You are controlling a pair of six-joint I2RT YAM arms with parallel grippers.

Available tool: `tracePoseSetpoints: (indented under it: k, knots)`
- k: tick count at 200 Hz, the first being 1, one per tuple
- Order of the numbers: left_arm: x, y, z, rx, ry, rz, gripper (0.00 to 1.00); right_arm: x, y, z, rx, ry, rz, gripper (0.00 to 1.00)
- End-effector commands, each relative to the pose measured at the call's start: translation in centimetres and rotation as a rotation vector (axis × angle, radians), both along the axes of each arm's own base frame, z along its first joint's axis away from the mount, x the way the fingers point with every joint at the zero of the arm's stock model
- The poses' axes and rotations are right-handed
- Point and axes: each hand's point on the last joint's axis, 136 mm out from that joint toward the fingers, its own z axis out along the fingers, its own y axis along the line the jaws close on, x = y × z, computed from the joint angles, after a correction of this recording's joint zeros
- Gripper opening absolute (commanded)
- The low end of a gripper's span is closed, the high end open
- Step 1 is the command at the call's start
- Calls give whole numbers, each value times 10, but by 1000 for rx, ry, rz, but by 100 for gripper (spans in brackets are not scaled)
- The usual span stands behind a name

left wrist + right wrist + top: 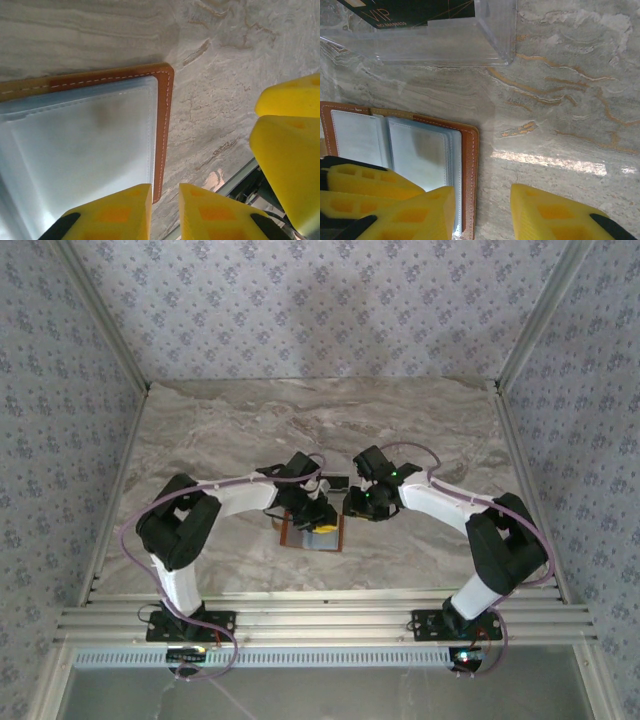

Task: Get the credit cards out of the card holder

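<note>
Left gripper (165, 200) is hovering over the card holder (100, 135), jaws slightly parted; right gripper (484, 197), jaws spread empty, is crowding alongside; clear tray (470, 50) is holding black card (405, 12).

You're in a robot test booth: aluminium frame rails (320, 620), patterned fabric walls (300, 300), a marble-look counter (230, 420), two bolted arms (180, 530).

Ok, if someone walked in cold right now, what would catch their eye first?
Probably both arms meeting over the open orange-brown card holder mid-table. Close up, the bright yellow fingers of the left end effector and right end effector crowd its stitched edge, and a black card shows through a clear plastic tray just past it.
</note>
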Motion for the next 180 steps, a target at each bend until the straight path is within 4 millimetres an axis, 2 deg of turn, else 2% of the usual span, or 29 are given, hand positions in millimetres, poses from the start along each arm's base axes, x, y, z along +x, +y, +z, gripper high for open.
tracePoseSetpoints:
  k: [1,48,118,180]
  knots:
    - [-6,-9,-3,-25,42,-21,23,0,-4,2,-20,7,-4,36]
    - [-9,-6,-14,23,55,-34,23,-1,-6,2,-24,8,-6,35]
    - [-8,23,-19,199,-8,-60,25,0,-6,4,-26,1,-4,36]
    - [-3,44,-15,312,-75,-68,25,-3,3,2,-16,8,8,36]
